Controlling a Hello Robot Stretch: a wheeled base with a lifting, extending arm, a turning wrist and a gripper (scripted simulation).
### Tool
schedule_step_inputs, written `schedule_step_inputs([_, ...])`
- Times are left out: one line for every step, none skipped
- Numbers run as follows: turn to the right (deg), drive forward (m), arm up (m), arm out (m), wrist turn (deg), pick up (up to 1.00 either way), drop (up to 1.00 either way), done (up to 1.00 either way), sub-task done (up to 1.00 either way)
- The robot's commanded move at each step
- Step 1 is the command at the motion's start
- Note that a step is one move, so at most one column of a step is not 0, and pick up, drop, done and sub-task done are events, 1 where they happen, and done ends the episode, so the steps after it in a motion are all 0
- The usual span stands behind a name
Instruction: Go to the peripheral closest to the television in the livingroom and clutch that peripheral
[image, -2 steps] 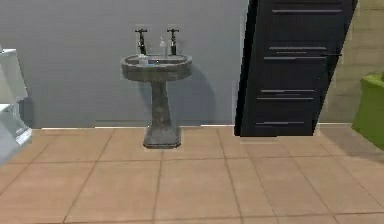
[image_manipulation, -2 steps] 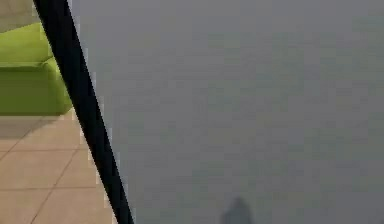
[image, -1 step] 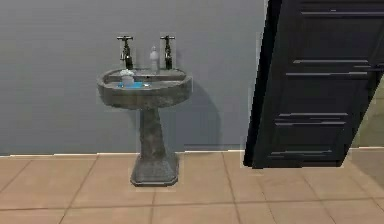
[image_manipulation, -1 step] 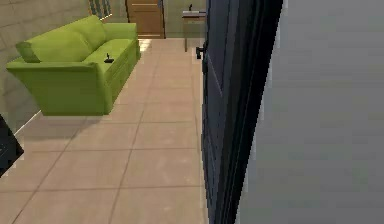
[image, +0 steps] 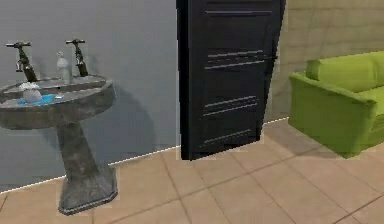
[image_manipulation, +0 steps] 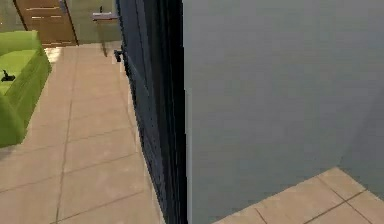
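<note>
You face a grey wall (image: 140, 60) with a mottled stone pedestal sink (image: 62, 110) at the forward view's left. A dark panelled door (image: 228, 75) stands ajar in the middle, and a green sofa (image: 345, 95) sits past it at the right on the tan tiled floor (image: 250, 190). At the arm side view's left edge a small dark thing (image_manipulation: 7, 75) lies on the sofa's seat, too small to call the peripheral, and you cannot tell how the fingers stand.
</note>
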Motion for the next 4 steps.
schedule_step_inputs([0.0, 0.1, 0.0, 0.0, 0.0, 0.0, 0.0, 0.0, 0.0])
schedule_step_inputs([39.0, 0.0, 0.0, 0.0, 0.0, 0.0, 0.0, 0.0, 0.0])
schedule_step_inputs([0.0, 0.4, 0.0, 0.0, 0.0, 0.0, 0.0, 0.0, 0.0])
schedule_step_inputs([21.0, 0.0, 0.0, 0.0, 0.0, 0.0, 0.0, 0.0, 0.0])
